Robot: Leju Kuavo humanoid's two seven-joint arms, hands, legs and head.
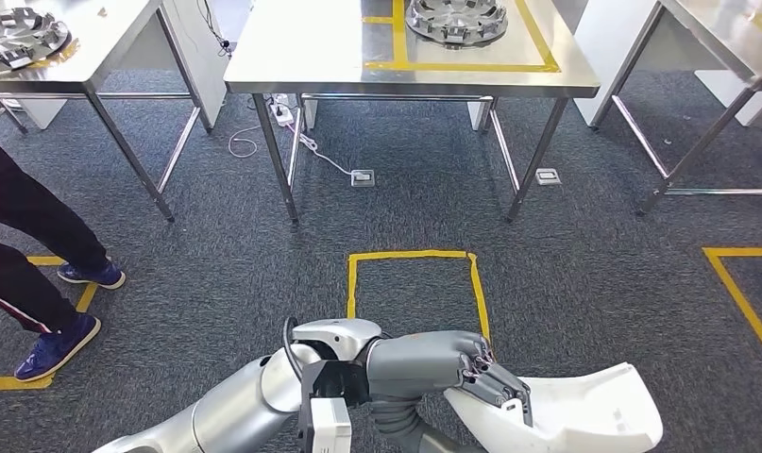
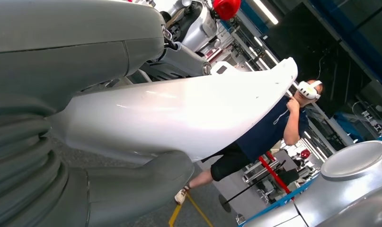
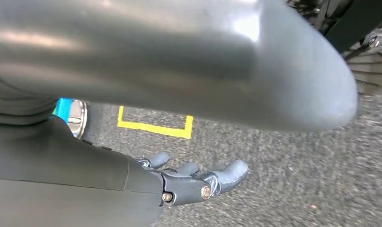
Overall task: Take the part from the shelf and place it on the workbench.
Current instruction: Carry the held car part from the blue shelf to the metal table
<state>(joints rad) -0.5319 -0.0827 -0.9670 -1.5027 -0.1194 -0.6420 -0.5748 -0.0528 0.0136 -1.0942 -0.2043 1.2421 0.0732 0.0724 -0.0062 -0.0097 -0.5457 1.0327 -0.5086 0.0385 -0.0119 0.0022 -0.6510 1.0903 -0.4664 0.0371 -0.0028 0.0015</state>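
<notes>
Left hand [image 1: 452, 363] is clamping the white part [image 1: 584, 415], right hand [image 3: 198, 177] hanging open; carrying underway, workbench [image 1: 301, 57] approach likely next.

The head view looks forward and down from high on the body at the carpet [image 1: 566, 236] and steel counter [image 1: 311, 57]. Both wrist views sit close behind their hands (heavily turned). Head and left wrist views share the white part [image 1: 584, 411].
</notes>
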